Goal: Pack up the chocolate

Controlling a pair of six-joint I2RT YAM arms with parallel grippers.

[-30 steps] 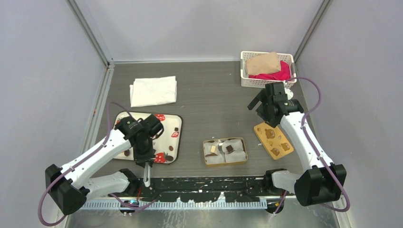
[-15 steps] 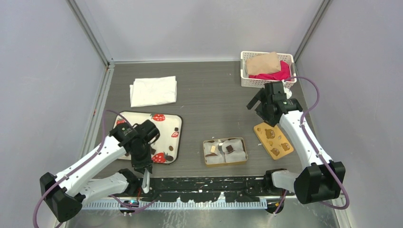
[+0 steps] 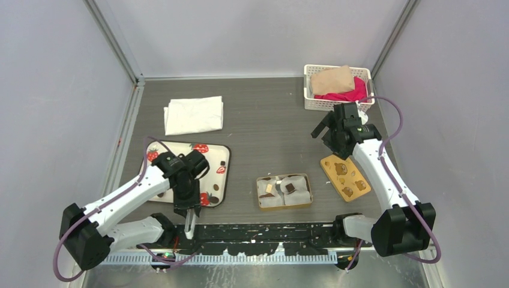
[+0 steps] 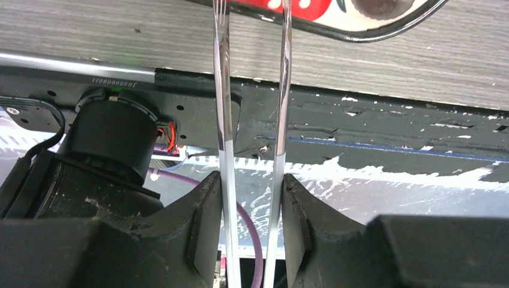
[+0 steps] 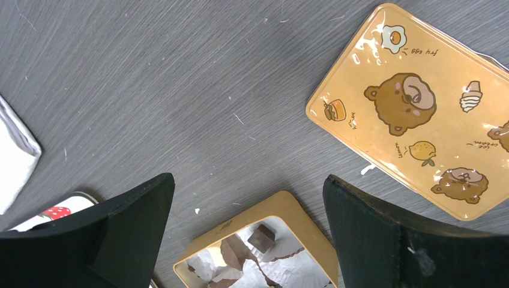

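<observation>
Where top view blurs grip, wrist view shows left pincer [image 4: 250, 180] clamping tweezers [image 4: 222, 120]; right pincer [image 5: 249, 183] agape.

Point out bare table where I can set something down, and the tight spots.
Widest bare patch: back centre, between folded cloth and basket, down to the tin. Narrower strip between tray and tin. Crowded: right side, right gripper open beside lid and basket; near left, left gripper holding tweezers at the tray's edge.
</observation>
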